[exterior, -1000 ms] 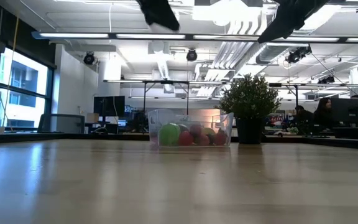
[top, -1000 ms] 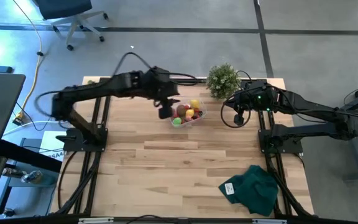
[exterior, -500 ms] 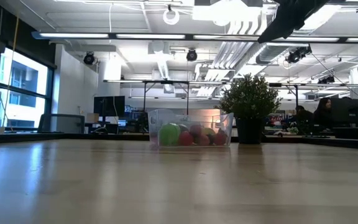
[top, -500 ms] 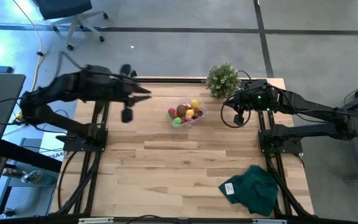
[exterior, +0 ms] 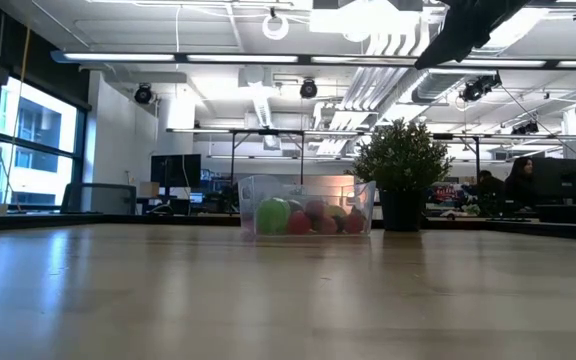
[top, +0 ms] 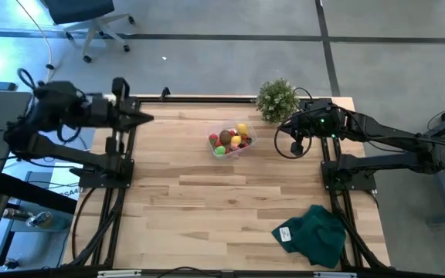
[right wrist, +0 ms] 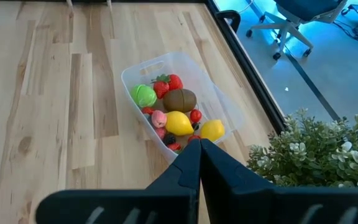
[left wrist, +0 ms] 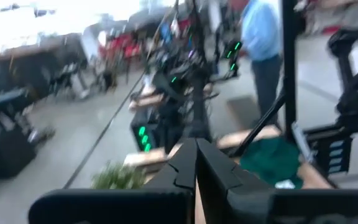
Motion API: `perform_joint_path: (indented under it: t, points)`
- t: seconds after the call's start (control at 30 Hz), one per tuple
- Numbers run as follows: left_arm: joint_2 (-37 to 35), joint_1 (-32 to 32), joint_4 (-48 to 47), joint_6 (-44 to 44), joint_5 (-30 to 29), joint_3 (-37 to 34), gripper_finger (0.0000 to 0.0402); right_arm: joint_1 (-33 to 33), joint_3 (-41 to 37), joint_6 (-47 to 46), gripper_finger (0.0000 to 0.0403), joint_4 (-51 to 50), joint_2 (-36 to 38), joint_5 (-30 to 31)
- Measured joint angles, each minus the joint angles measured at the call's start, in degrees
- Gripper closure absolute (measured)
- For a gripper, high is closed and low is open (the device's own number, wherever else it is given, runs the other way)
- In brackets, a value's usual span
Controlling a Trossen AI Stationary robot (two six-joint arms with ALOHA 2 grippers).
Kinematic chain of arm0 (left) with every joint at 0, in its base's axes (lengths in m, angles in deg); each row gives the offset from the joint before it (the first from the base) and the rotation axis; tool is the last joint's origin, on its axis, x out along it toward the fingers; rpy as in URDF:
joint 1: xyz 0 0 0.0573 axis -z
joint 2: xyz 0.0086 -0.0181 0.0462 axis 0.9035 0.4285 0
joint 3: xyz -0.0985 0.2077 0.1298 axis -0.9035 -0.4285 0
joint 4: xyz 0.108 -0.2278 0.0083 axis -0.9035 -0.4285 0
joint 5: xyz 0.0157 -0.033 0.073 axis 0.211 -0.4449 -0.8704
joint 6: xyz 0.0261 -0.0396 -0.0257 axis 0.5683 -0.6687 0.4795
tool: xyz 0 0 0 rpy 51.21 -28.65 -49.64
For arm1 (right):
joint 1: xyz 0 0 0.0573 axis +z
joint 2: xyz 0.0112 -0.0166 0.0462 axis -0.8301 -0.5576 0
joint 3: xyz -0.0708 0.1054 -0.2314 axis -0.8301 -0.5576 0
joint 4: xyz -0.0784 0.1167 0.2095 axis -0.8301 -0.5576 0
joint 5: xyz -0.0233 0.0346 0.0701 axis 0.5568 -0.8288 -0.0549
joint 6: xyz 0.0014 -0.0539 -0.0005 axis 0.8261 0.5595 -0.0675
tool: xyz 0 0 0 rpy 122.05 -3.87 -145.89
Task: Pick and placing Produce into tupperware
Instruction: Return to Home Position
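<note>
Left fingers (left wrist: 184, 167), closed, back from tupperware (right wrist: 143, 66) to table (top: 207, 193) edge; right fingers (right wrist: 188, 167) closed; produce (right wrist: 179, 101) inside.

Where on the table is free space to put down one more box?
Bare table between the tupperware and the cloth, and between the left gripper and the tupperware. Crowded at the corner with the plant and the right gripper.

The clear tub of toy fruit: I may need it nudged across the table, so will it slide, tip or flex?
The clear tub sits low and wide, flat on the smooth wooden table, so it would probably slide rather than tip. Its thin walls may flex under a push. The loose toy fruits could roll about inside.
</note>
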Motion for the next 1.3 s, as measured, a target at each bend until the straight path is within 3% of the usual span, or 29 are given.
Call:
perform_joint_path:
  t: [0.3,0.47,0.73,1.07,1.3]
  points:
    - [-10.18,4.28,33.70,2.81,0.01,-29.10,0.0401,0.00,0.00,0.00,0.0402,-0.01,0.00,0.01]
    - [-18.73,4.23,40.11,2.17,-1.71,-40.26,0.0400,0.00,0.00,0.00,0.0402,-0.01,0.00,0.01]
    - [-32.84,4.21,40.62,0.12,-5.72,-47.77,0.0401,0.00,0.00,0.02,0.0402,0.01,0.00,0.01]
    - [-39.43,4.21,40.49,0.66,-7.39,-53.99,0.0401,0.00,-0.01,0.02,0.0402,0.00,0.00,0.01]
    - [-45.19,4.21,40.60,2.65,-7.73,-54.57,0.0401,0.00,0.00,0.02,0.0402,0.00,0.00,0.01]
